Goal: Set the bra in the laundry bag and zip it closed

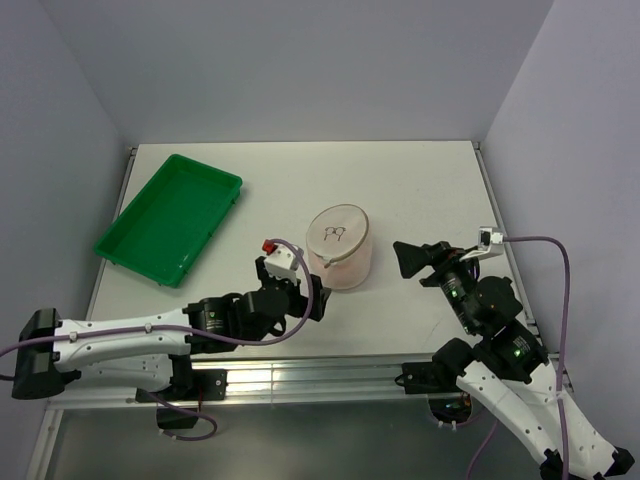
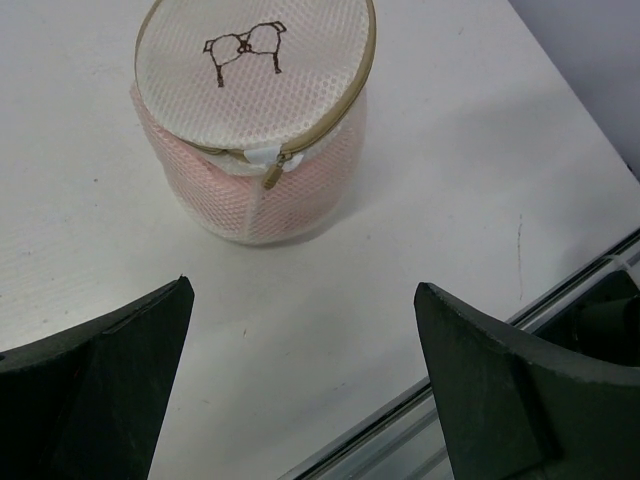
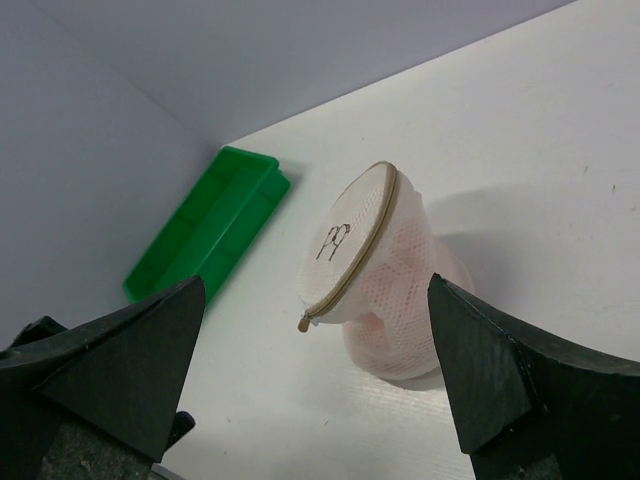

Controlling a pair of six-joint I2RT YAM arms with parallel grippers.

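White table [image 1: 420,190]: your zipped laundry bag [image 2: 255,70], bra [image 2: 290,200] inside, sits just ahead of left gripper [image 2: 302,295] and right gripper [image 3: 316,290]. Both gape wide, empty.

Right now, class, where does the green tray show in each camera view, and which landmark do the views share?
Top external: green tray at the table's far left, left of the laundry bag.
Left wrist: not in view.
Right wrist: tray left of centre, beyond the bag, by the wall.
Shared landmark: the laundry bag with its printed bra outline, in all three.
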